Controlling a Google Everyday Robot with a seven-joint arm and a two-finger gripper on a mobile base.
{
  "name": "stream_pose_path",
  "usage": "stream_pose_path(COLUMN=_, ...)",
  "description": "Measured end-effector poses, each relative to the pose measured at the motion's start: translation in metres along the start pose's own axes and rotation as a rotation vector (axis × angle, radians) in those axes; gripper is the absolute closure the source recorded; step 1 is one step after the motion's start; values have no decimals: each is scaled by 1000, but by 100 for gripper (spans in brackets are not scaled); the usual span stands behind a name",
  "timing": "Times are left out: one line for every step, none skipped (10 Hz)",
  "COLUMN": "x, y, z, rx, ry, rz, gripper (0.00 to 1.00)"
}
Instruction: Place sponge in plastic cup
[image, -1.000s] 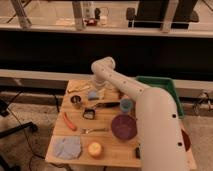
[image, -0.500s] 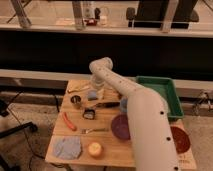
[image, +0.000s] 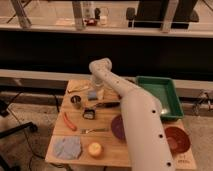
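Observation:
The sponge (image: 93, 95), a small light-blue pad, lies on the far middle of the wooden table (image: 112, 150). My gripper (image: 96, 89) hangs straight above it at the end of the white arm (image: 135, 117), at or very close to the sponge. The plastic cup is hidden behind the arm, which crosses the right part of the table.
A metal cup (image: 76, 101) stands left of the sponge and a dark block (image: 89, 114) lies in front of it. A purple bowl (image: 117, 127), fork (image: 95, 131), orange-red sausage (image: 69, 121), blue-grey cloth (image: 67, 148) and yellow fruit (image: 95, 149) lie nearer. A green tray (image: 162, 95) sits right.
The arm has swung across the right side of the table and now covers the blue cup. The gripper has stayed over the sponge, which has not moved.

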Motion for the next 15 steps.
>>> stream_pose_path(x=2, y=3, z=5, rx=-8, ry=-10, rz=6, gripper=20)
stream_pose_path(x=5, y=5, z=9, rx=-14, ry=-16, rz=12, gripper=20)
stream_pose_path(x=5, y=6, z=12, rx=-18, ry=-21, rz=12, gripper=20)
stream_pose_path(x=5, y=6, z=13, rx=-18, ry=-28, rz=13, gripper=25)
stream_pose_path(x=5, y=7, z=14, rx=-24, ry=-34, rz=13, gripper=33)
stream_pose_path(x=6, y=8, z=13, rx=-23, ry=-39, rz=13, gripper=43)
stream_pose_path(x=6, y=7, z=14, rx=-21, ry=-40, rz=12, gripper=52)
stream_pose_path(x=6, y=7, z=13, rx=-19, ry=-40, rz=12, gripper=62)
stream_pose_path(x=6, y=6, z=13, rx=-19, ry=-40, rz=12, gripper=72)
stream_pose_path(x=6, y=6, z=11, rx=-17, ry=-39, rz=11, gripper=79)
stream_pose_path(x=6, y=6, z=10, rx=-18, ry=-39, rz=11, gripper=85)
stream_pose_path(x=6, y=6, z=10, rx=-20, ry=-38, rz=10, gripper=90)
stream_pose_path(x=6, y=7, z=10, rx=-20, ry=-37, rz=9, gripper=90)
stream_pose_path(x=2, y=4, z=5, rx=-4, ry=-36, rz=-2, gripper=90)
stream_pose_path(x=1, y=2, z=-6, rx=16, ry=-32, rz=-3, gripper=90)
